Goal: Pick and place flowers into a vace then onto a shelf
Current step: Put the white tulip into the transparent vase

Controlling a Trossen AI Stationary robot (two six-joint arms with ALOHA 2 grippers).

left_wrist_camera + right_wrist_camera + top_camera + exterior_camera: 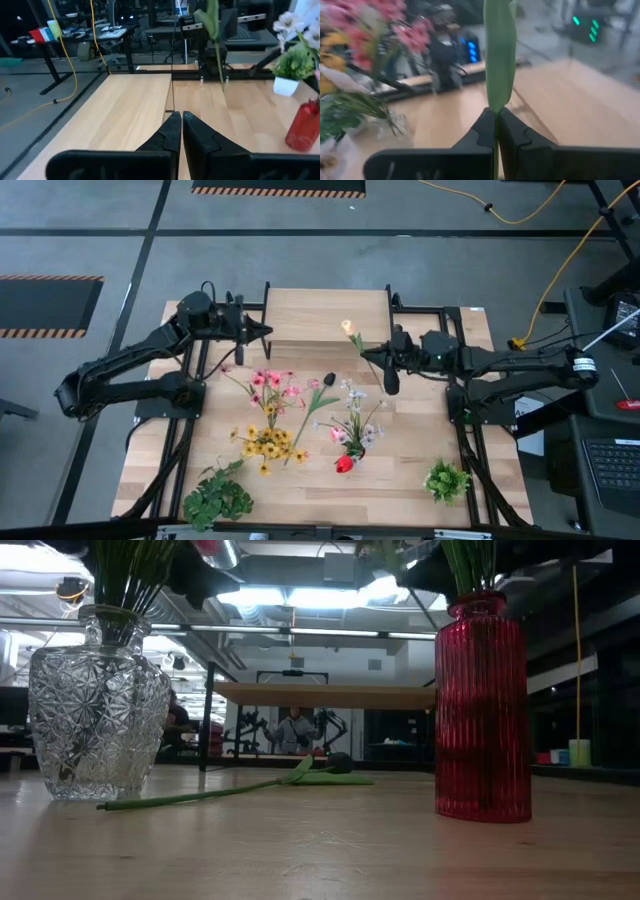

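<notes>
- Right pincer [366, 356] gripping a yellow flower [348, 328] by its stem, beside the shelf [327, 316].
- Left pincer [268, 332] closed, holding nothing, hovering at the shelf's other edge.
- Remaining flowers [270, 415] standing in two vases on the desk [400, 460], except a dark tulip lying flat.

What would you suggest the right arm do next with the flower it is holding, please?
Probably carry it toward the left tool and hand it over. The right tool is shut on a yellow flower held up near the shelf, while the left tool is shut and holds nothing.
</notes>
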